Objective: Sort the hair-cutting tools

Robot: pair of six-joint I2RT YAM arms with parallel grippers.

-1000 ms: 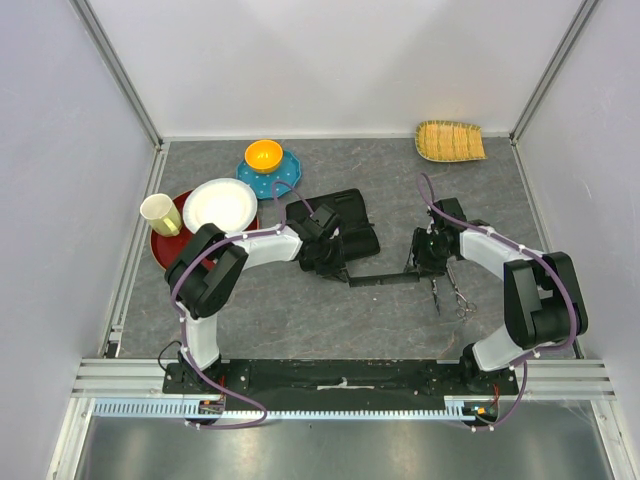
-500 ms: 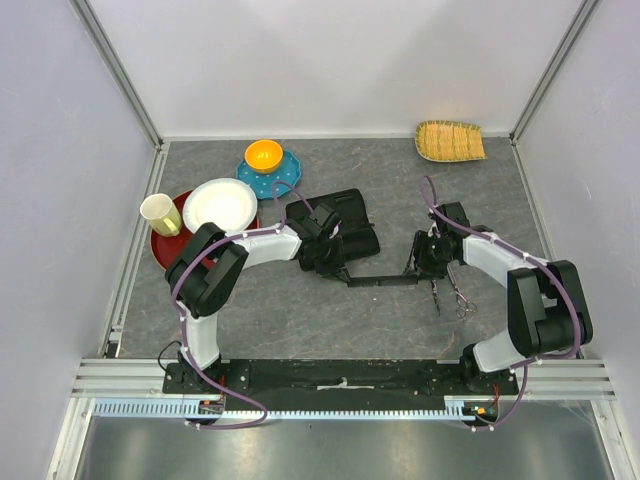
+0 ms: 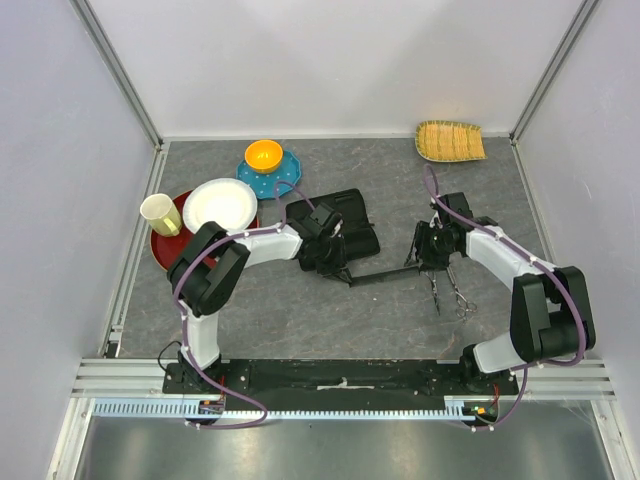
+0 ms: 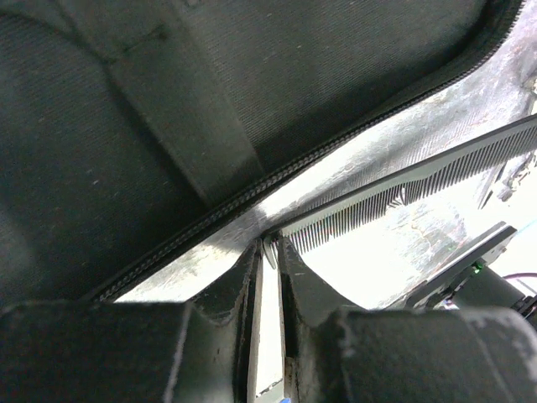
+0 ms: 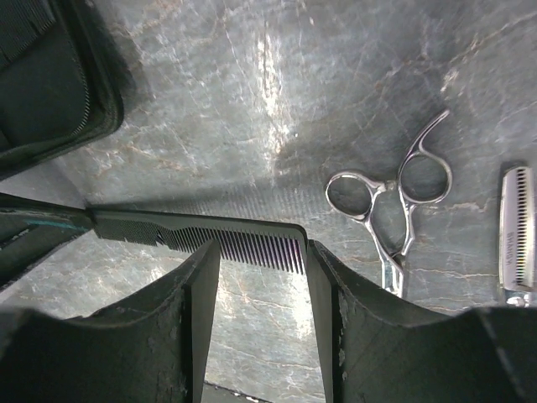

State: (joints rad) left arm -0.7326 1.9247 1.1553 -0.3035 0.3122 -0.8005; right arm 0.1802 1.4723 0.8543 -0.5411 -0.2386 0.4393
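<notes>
— From above, where are we?

— Our left gripper (image 3: 337, 265) is pinched on the left end of the black comb (image 3: 385, 278), at the near edge of the zip case (image 3: 345, 215). The comb lies mid-bench, its right end slanting away from the near edge. Its free end reaches our right gripper (image 3: 432, 262), so that arm is nearer that end. The scissors (image 3: 461, 300) lie just nearer than that gripper.

— And the left wrist view?

— The jaws are nearly closed on the comb's end, with the teeth running away to the right beside the case's zip.

— The right wrist view?

— Our fingers (image 5: 197, 311) stand half open and hold nothing. The comb's tip lies crosswise just beyond them, so we judge a short reach forward would take it. We cannot tell whether it touches the bench (image 5: 252, 101).

— What about room?

— The grey stone-patterned top is bare between the comb and the near edge. The crockery (image 3: 220, 205) at the far left and the basket (image 3: 450, 141) in the far right corner are well apart.
</notes>
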